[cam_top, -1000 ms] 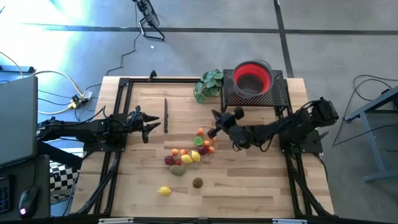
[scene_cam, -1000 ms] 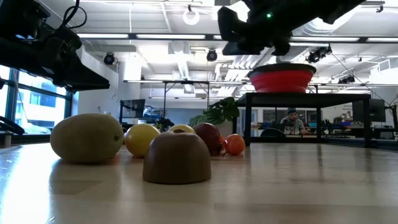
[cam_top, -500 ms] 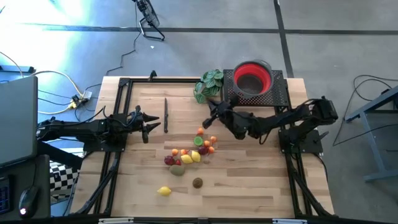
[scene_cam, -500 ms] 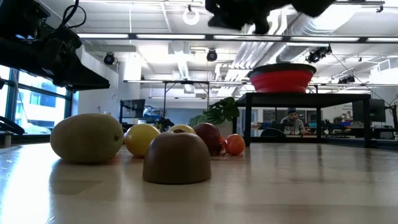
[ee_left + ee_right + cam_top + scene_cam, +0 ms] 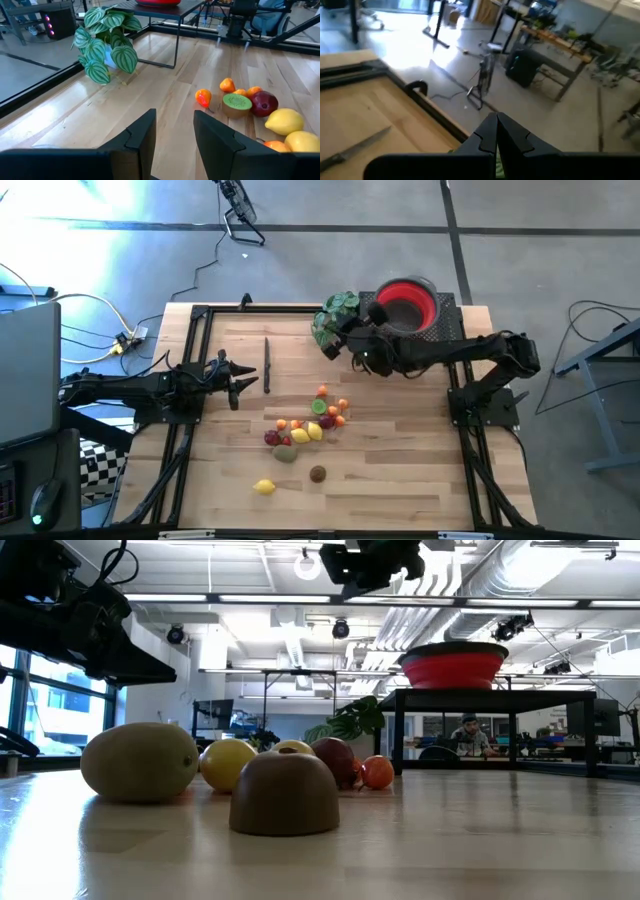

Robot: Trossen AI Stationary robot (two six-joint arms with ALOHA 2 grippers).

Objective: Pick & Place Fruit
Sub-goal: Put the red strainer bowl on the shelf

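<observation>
The high view shows the fruit point(image 5: 309, 428) lying in a little heap near the middle of the wooden table point(image 5: 400, 470). The pieces are small, round and smooth, like shiny plastic toys. They are orange, red, yellow, green and brown. A yellow lemon point(image 5: 264, 487) lies by itself nearer the front edge, and a round brown fruit point(image 5: 318, 473) sits alone close to it.

In the low view a big tan fruit point(image 5: 140, 762) looks egg shaped with a dull skin. A brown fruit point(image 5: 285, 793) in front of it is shaped like a dome. In the left wrist view a cut kiwi point(image 5: 237, 103) shows a flat green face, just beside a dark red fruit point(image 5: 264, 103) and two yellow lemons point(image 5: 284, 121).

The table is made of pale wood planks with a black metal frame. A thin knife point(image 5: 267, 364) lies flat on the wood, apart from the fruit. At the back a leafy plant point(image 5: 330, 320) with striped green leaves stands beside a black rack point(image 5: 448, 332) with tiny holes. A red bowl point(image 5: 405, 304) with ringed sides sits on the rack.

The right gripper point(image 5: 350, 333) is raised beside the plant, near the bowl, with its fingers pressed together on nothing. The left gripper point(image 5: 243, 376) waits at the left side of the table, with its fingers a little apart and holding nothing.
</observation>
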